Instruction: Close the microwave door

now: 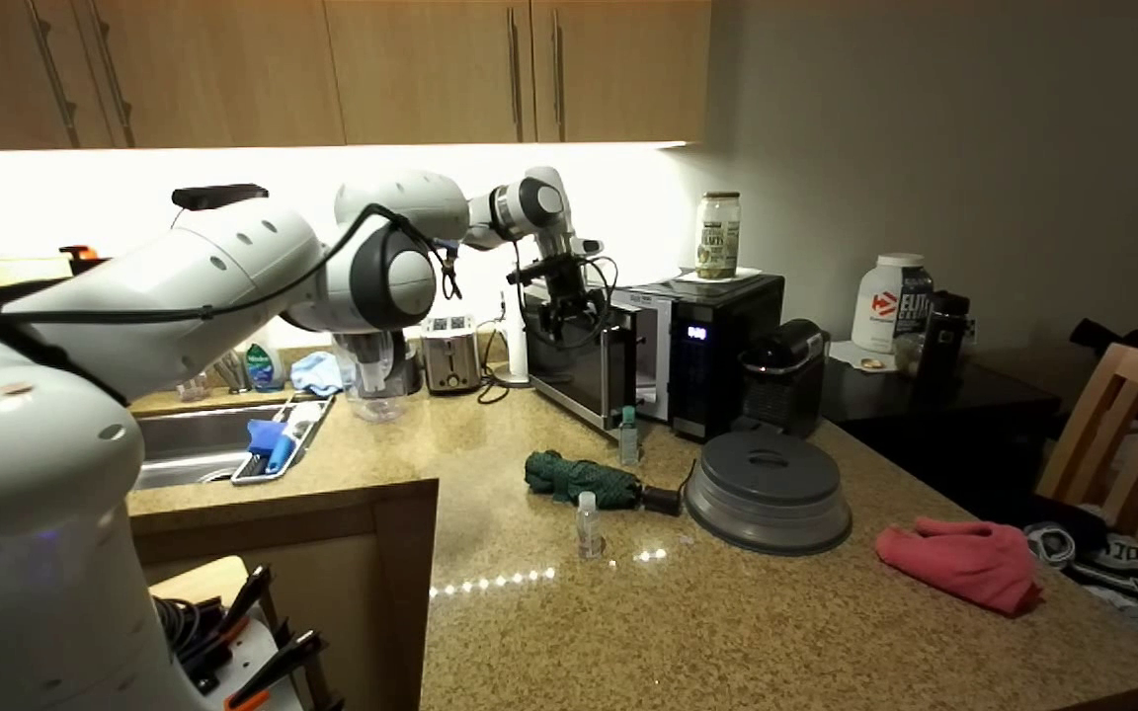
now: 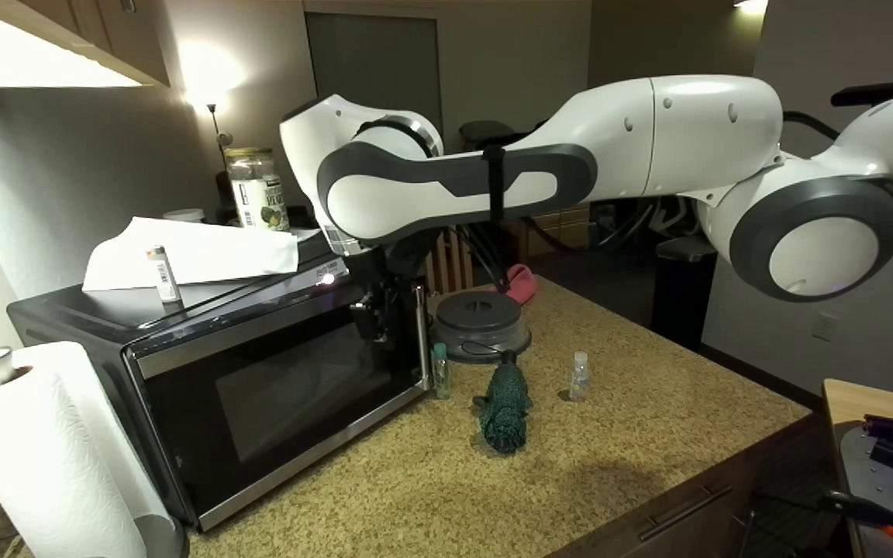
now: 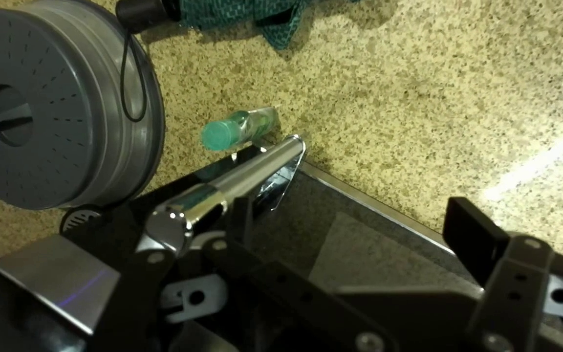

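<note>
A: Where is the microwave door?

B: The microwave door, a flat black panel with dark glass, stands ajar at the front of the microwave. An exterior view shows a pale gap between its free side and the casing. The microwave sits toward the far edge of the speckled stone surface, a paper towel roll beside what I take to be the hinge side.

A: And the fingers?

B: The fingers are spread wide apart, gripping nothing. They appear to hang in front of the door's outer face, close to its upright silver handle. I cannot tell whether they touch either.

A: What does the coming move turn on?

B: The door's long axis runs level, hinge side to handle side. The single arm has its fingers at the handle end, outside, with the panel between them and the microwave's inside. I judge that a push there, toward the casing, would close it.

A: What lies around?

B: A green-capped bottle stands just beside the door's free bottom corner, probably outside the swing, though narrowly. Beyond lie a folded umbrella and an upright clear bottle. Toward the surface's right edge in an exterior view are a coffee maker, a round grey food cover and a pink cloth.
</note>
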### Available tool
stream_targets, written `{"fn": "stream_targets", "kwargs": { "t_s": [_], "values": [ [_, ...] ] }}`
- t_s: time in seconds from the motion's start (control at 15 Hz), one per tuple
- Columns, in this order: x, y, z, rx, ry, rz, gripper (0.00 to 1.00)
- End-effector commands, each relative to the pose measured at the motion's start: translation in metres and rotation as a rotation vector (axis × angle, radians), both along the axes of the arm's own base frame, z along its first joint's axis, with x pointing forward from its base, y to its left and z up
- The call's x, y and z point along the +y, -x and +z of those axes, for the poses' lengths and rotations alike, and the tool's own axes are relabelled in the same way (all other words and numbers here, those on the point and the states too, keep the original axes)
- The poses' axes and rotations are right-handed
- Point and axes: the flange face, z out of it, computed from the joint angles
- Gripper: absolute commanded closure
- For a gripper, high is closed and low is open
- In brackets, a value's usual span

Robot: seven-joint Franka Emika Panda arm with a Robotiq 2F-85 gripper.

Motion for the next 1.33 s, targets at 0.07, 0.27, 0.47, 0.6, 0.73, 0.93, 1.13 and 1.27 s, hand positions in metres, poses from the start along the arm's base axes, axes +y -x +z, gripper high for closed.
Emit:
{"fn": "stream_targets", "kwargs": {
  "t_s": [0.07,0.27,0.47,0.6,0.73,0.93,1.13,1.27],
  "values": [
    [0.002,-0.003,0.001,0.003,0.012,0.099,0.0],
    [0.004,-0.005,0.002,-0.008,0.018,0.156,0.0],
    [0.006,-0.008,0.005,-0.024,0.027,0.203,0.0],
    [0.006,-0.01,0.008,-0.04,0.036,0.23,0.0],
    [0.007,-0.012,0.009,-0.051,0.042,0.253,0.0],
    [0.004,-0.014,0.009,-0.054,0.04,0.266,0.0],
    [0.003,-0.016,0.011,-0.069,0.038,0.278,0.0],
    [0.002,-0.018,0.013,-0.083,0.03,0.283,0.0]
  ]
}}
